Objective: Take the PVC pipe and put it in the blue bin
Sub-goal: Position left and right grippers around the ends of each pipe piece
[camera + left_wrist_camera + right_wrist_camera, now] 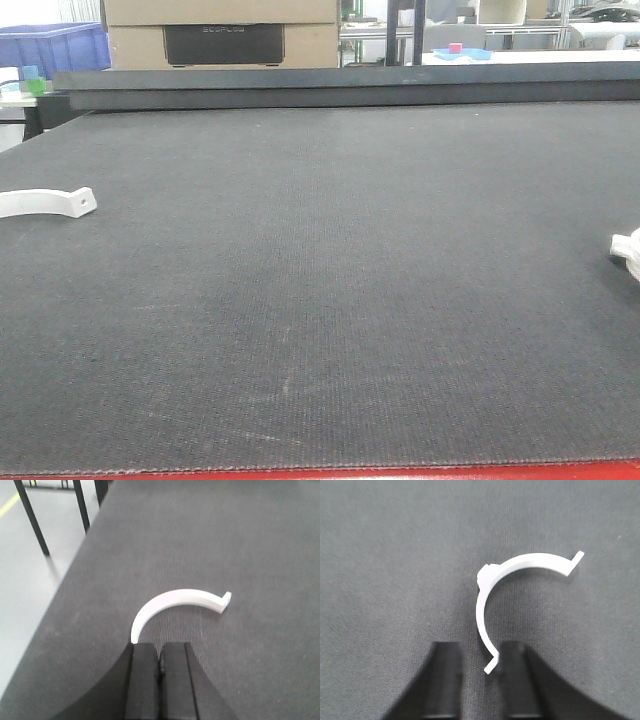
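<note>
Left claw: my left claw is clenched on nothing, pads pressed together, and points at the near end of the left PVC arc.
Right claw: my right claw is released, fingers spread, and the lower tip of the right PVC arc shows in the gap between them.
Why so: I judge the right side is lined up to straddle the thin rim and pinch it. The left cannot grasp until it opens.
Where the pipe lies: both arcs lie flat on the bench, one near its left edge, one at its right edge, well apart.
Blue bin: the blue bin stands beyond the bench's far left corner.
Around: a cardboard box stands behind the far edge.
In the way: nothing lies between the arcs. The raised far edge must be cleared, I judge.
Unsure: I cannot tell how high my right claw is above the bench.
</note>
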Available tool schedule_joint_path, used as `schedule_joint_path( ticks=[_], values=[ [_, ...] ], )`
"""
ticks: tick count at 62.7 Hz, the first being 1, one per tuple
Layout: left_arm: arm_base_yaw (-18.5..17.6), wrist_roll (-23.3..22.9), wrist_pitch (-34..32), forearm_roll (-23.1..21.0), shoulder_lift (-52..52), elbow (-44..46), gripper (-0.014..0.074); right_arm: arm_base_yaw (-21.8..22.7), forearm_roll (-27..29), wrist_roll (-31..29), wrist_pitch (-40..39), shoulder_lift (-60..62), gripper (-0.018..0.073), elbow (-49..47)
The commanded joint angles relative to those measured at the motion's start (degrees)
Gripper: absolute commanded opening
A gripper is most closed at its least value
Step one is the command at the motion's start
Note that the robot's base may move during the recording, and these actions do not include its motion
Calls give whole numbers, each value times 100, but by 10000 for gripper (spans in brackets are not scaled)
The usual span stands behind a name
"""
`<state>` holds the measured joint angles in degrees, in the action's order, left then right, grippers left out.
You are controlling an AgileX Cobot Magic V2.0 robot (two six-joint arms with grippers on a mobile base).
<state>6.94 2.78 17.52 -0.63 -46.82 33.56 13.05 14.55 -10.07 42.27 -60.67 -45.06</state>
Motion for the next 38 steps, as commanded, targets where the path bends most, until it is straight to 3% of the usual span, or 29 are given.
schedule_joint_path(
  ticks=[1, 10, 28, 38],
  values=[
    [43, -47, -156, 63, -403, 119, -111, -18, -42, -70, -52, -189, 176, -77],
    [89, -47, -183, 94, -1138, 353, -97, -18, -42, -70, -94, -538, 183, -207],
    [199, -47, -197, 105, -2072, 964, 158, -18, -42, -93, -374, -1241, 183, -355],
    [199, -47, -242, 105, -2393, 1137, 195, -18, -42, -299, -254, -1661, 183, -355]
  ],
)
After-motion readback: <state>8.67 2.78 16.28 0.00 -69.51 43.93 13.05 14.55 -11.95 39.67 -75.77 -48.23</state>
